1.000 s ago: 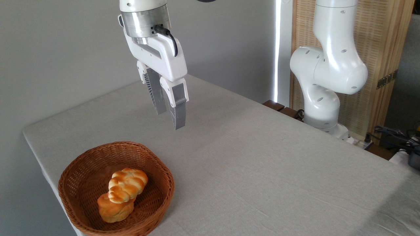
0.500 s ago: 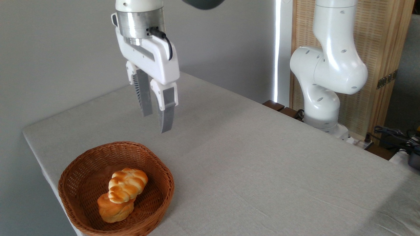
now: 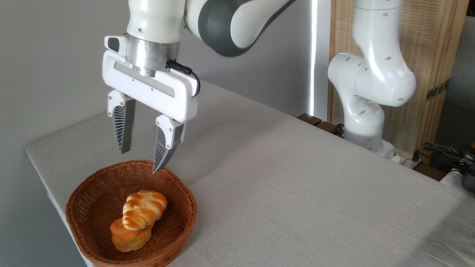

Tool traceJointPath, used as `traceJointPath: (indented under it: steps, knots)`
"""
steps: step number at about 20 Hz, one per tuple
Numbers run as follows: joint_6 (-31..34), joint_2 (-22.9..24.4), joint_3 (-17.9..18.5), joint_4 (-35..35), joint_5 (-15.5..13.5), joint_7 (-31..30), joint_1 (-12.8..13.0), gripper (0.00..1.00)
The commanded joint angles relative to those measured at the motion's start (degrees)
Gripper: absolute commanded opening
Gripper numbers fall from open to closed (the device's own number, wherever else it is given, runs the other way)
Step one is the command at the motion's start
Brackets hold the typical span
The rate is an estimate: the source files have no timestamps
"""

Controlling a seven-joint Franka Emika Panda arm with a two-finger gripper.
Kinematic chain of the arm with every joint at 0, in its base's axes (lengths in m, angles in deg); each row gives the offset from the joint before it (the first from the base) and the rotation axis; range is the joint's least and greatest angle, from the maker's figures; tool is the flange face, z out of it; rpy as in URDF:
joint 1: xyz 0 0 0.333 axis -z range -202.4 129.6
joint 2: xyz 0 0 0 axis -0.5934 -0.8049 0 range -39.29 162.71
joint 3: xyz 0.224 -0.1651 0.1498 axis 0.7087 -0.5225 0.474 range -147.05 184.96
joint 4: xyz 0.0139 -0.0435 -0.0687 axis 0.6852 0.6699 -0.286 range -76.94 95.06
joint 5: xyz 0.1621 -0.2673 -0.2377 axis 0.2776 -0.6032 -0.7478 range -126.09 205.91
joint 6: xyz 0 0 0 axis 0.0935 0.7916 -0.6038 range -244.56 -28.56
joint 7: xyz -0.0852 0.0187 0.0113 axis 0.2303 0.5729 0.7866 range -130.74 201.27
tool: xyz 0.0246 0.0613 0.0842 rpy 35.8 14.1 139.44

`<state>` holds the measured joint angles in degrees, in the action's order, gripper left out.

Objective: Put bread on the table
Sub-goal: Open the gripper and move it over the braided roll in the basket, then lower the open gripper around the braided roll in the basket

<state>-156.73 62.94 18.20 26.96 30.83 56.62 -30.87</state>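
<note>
The bread (image 3: 144, 209), a pale golden braided roll with browned ridges, lies in a brown wicker basket (image 3: 89, 200) at the front left of the table (image 3: 297, 193). It rests on top of a darker orange bun (image 3: 128, 237). My gripper (image 3: 140, 161) hangs open above the basket's far rim, fingers pointing down, with nothing between them. Its fingertips are well above the bread and apart from it.
The arm's white base (image 3: 367, 92) stands at the table's far right edge. Cables and dark objects (image 3: 449, 155) lie beyond it on the right. The table's left edge runs close to the basket.
The gripper has moved left and down toward the basket, turned about its axis, and kept its fingers wide open. The bread has not moved.
</note>
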Motion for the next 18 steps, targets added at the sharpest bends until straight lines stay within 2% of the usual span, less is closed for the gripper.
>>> traceJointPath:
  steps: [1,4,7,11,18]
  knots:
    - [-7.73,-0.61,0.67,2.32,-4.62,-5.27,0.0,1.0]
    - [-10.28,-1.49,1.63,3.37,-9.28,-5.1,0.0,1.0]
    - [-12.92,-1.85,1.9,6.09,-8.85,-4.31,0.09,1.0]
    - [-12.92,-1.14,1.99,9.26,-8.67,-0.45,0.09,1.0]
    - [-13.36,-1.32,3.04,10.67,-7.79,3.96,0.09,1.0]
